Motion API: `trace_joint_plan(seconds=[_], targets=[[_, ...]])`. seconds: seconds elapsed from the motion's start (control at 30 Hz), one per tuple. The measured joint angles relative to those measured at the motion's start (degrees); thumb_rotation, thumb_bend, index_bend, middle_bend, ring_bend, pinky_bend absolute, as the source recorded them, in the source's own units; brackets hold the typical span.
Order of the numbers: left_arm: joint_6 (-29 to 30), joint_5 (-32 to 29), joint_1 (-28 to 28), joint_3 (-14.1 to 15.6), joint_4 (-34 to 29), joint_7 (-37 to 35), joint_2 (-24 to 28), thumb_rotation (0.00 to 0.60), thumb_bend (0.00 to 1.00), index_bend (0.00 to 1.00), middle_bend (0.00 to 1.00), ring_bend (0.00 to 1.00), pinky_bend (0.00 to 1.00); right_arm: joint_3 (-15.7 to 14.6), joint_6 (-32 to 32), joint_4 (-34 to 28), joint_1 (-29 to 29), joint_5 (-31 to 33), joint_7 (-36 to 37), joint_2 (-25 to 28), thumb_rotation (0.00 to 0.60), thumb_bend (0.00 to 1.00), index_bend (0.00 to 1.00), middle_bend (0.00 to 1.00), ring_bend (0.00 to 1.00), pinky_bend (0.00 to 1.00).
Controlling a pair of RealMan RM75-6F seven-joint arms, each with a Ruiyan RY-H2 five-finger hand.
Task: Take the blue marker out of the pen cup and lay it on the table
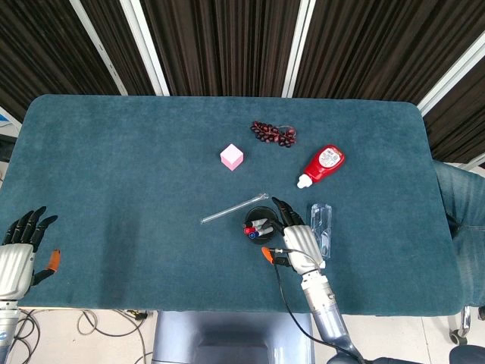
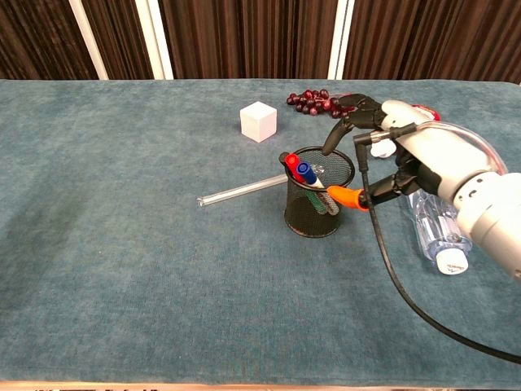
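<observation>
A black mesh pen cup [image 2: 318, 203] [image 1: 260, 224] stands near the table's front middle, holding a blue marker [image 2: 307, 173] and a red marker [image 2: 292, 163] that lean toward its left rim. My right hand [image 2: 419, 159] [image 1: 295, 244] hovers just right of the cup, fingers spread over the rim and the orange-tipped thumb beside the cup wall; it holds nothing. My left hand [image 1: 19, 254] lies open at the table's front left corner, seen only in the head view.
A clear plastic bottle [image 2: 440, 221] lies right of the cup, partly behind my right hand. A glass rod [image 2: 241, 190] lies left of the cup. A pink-white cube [image 2: 259, 121], dark grapes [image 2: 319, 103] and a red bottle [image 1: 322, 164] lie farther back.
</observation>
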Motion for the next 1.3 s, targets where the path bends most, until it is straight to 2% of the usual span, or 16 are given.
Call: trace_joint_plan(seconds=[0.27,1.3], targets=[[-0.05,-0.13,0.01,-0.04,-0.1,0.05,0.0,0.6,0.44,0.16,0.03,0.04,0.11,1.43,-0.23,1.26,1.43,2.13,-1.27,-1.86,0.6,0.39,0.46,0.0,0.0,0.17],[-0.33,-0.56,-0.01,-0.17,-0.39,-0.08,0.26,0.6,0.44,0.16,0.03,0.04,0.11,2.29,0.64,4.72,4.08,4.45,-2.99,-6.52,0.6,0.41,0.52,0.0,0.0,0.17]])
